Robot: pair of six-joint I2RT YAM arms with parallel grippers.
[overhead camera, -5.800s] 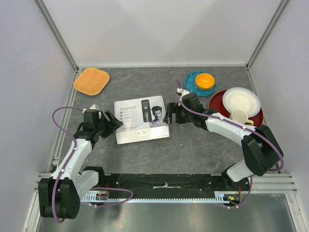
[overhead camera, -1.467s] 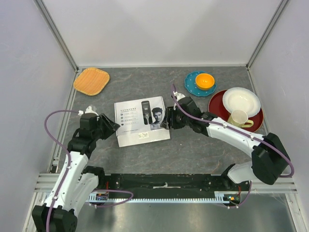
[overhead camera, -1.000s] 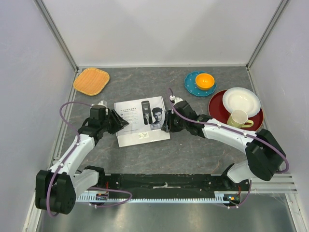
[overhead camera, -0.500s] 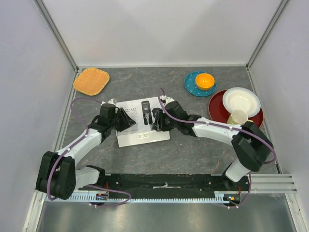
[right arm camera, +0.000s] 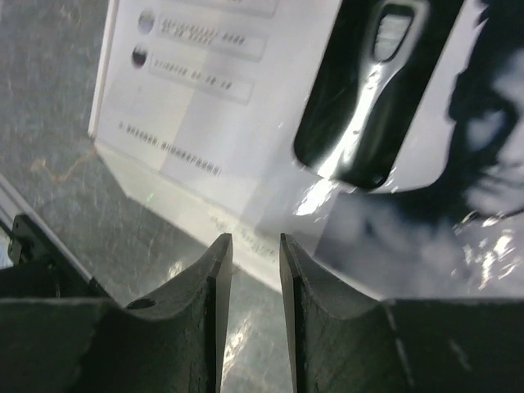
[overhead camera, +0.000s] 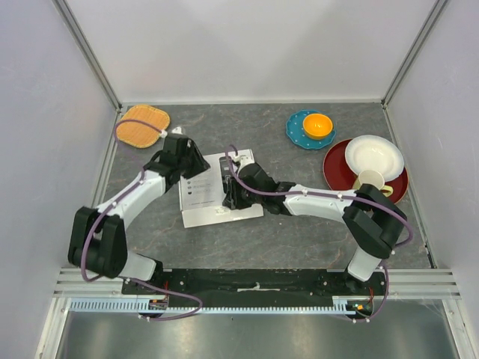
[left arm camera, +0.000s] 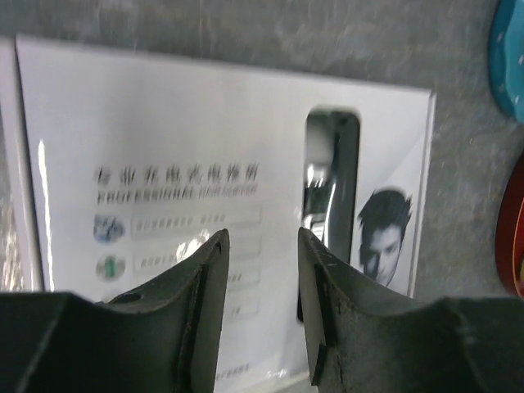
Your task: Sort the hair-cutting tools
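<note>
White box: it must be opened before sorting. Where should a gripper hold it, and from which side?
Likely its near long edge, coming in low from the near side: the white box lies flat, printed face up, and the broad top gives nothing to pinch.

Glossy white cardboard box (left arm camera: pixel 164 115), gleaming black-and-silver clipper (left arm camera: pixel 326 184) — matt, mottled grey table (overhead camera: pixel 299 232).

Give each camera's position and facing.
Top external: above and behind the bases, looking down at the table; left arm and right arm show.
Left wrist: over the white box, looking down; left pincer at bottom.
Right wrist: over the box's edge, looking down; right pincer at bottom.
Shared: both wrist views show the box's printed face.
</note>
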